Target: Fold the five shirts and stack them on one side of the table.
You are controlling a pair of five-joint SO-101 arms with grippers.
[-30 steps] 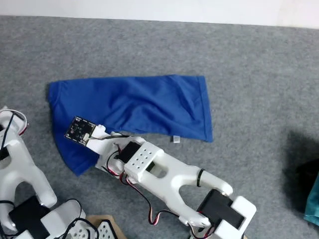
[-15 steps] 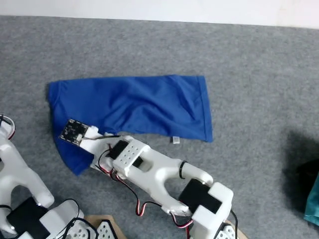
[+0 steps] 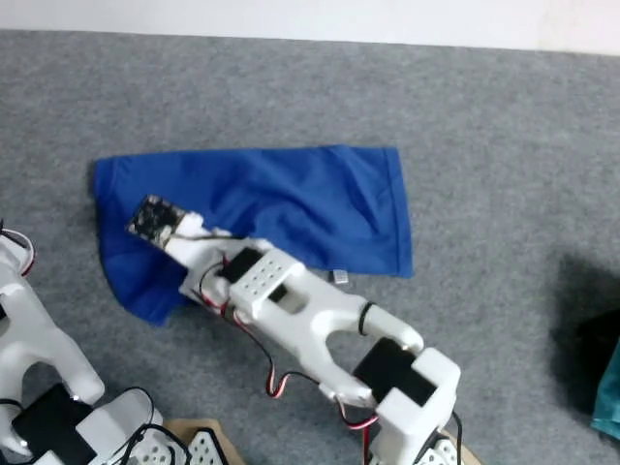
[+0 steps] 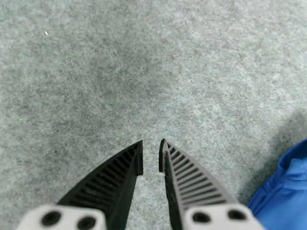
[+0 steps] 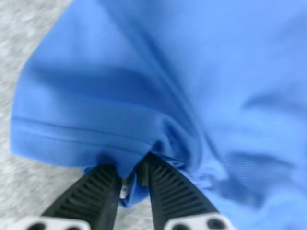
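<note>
The blue shirt (image 3: pixel 291 203) lies left of the middle of the grey worktop (image 3: pixel 484 116), stretched out sideways with wrinkles across its body and its straight hem toward the right. A small white tag (image 3: pixel 340 276) sits on the worktop just beside the shirt's near edge. The right arm (image 3: pixel 300 315) reaches diagonally from the near edge of the worktop over the shirt's near left part, its wrist board (image 3: pixel 153 220) above the cloth. In its wrist view the right gripper (image 5: pixel 129 170) is clenched on the shirt: a bunched fold of blue fabric near a stitched edge is pinched between the two ribbed fingers (image 5: pixel 168 191), and the cloth rises in a ridge away from them. The left arm (image 3: pixel 39 358) stands at the near left corner, off the shirt. The left gripper (image 4: pixel 151 155) points down at bare worktop with its fingers drawn almost together, a thin slit between the tips and nothing held; a corner of the shirt (image 4: pixel 285 191) lies near it, not touching. A teal cloth (image 3: pixel 608 397) shows at the far right edge, well apart from the shirt.
</note>
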